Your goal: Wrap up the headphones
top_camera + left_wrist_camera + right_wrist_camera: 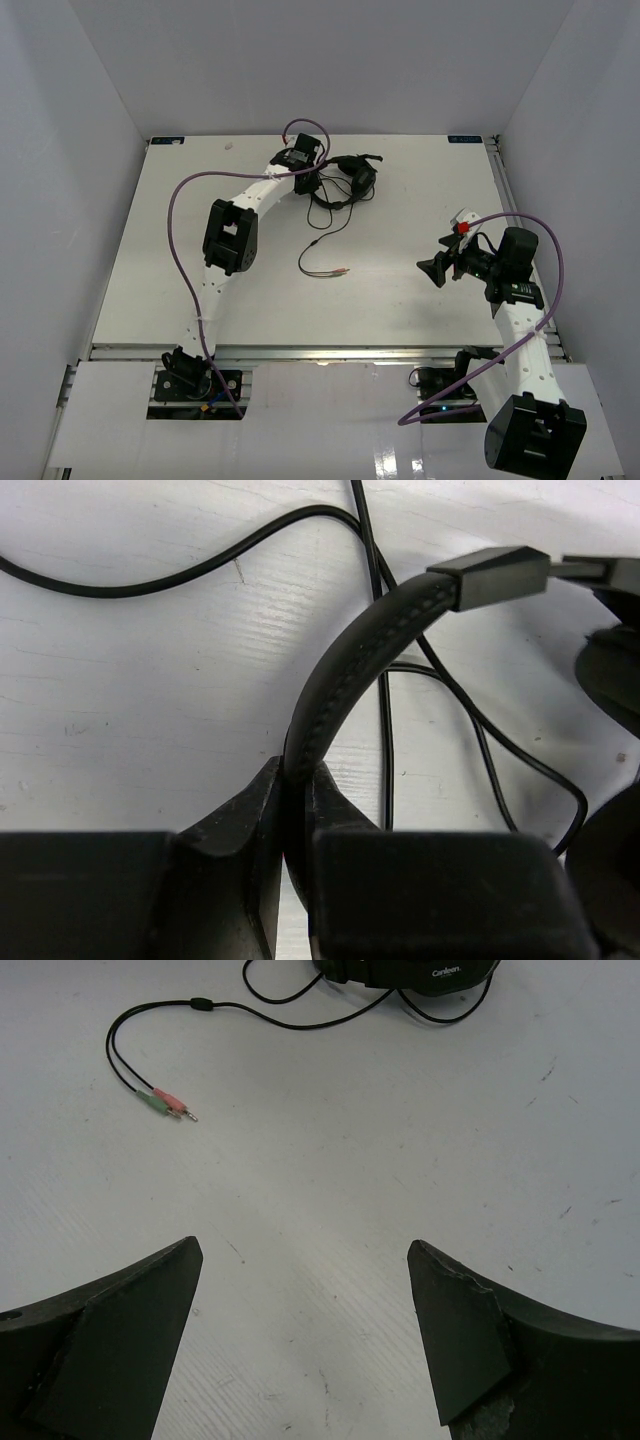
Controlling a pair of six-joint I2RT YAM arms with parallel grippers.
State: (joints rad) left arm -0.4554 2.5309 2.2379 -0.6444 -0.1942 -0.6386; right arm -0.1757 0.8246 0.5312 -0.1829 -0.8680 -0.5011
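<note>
The black headphones (352,178) lie at the back middle of the table. My left gripper (308,176) is shut on their padded headband (350,660), which runs up between the fingers toward an earcup (615,670). Their thin black cable (322,238) loops forward across the table and ends in pink and green plugs (168,1104). An earcup's edge (420,972) shows at the top of the right wrist view. My right gripper (305,1250) hovers open over bare table at the right, well apart from the plugs and the headphones.
Thick purple robot cables (185,200) arc over the left arm and another purple cable (545,290) over the right arm. White walls close in the table (420,300) on three sides. A metal rail runs along the near edge (320,352).
</note>
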